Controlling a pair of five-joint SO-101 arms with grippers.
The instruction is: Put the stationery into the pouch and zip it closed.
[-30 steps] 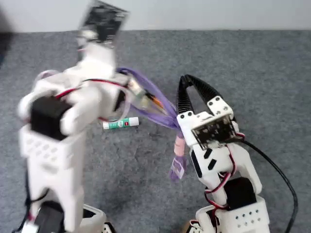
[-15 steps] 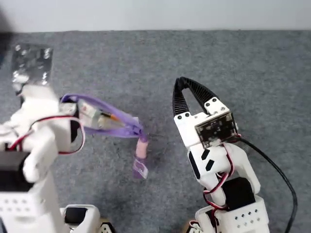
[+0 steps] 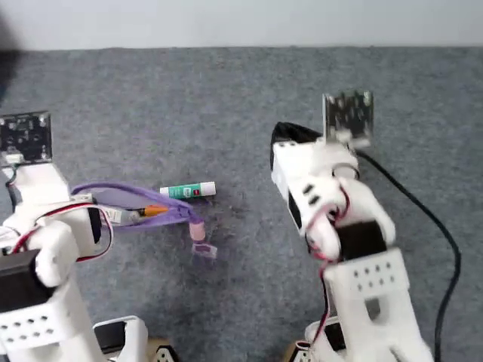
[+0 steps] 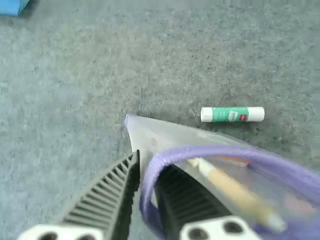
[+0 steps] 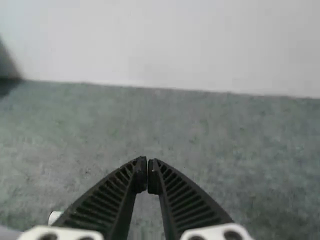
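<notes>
A clear pouch with purple trim [image 3: 128,205] hangs from my left gripper [image 4: 145,167], which is shut on its purple rim at the left of the table. A pencil [image 4: 227,189] and other stationery lie inside it. Its pink zipper pull [image 3: 198,229] dangles at the pouch's right end. A green and white glue stick [image 3: 187,191] lies on the grey mat just beyond the pouch, also seen as the glue stick [image 4: 232,114] past my left fingers. My right gripper [image 5: 147,175] is shut on nothing, held up and pointing toward the back wall, well right of the pouch.
Grey carpet-like mat [image 3: 226,98] covers the table up to a pale wall at the back. A blue object [image 4: 12,6] sits at the far edge of the left wrist view. The right arm's black cable [image 3: 423,219] trails down its right side.
My left arm swung left and pulled the pouch with it, uncovering the glue stick. The right arm came down a little and tipped its gripper up toward the wall.
</notes>
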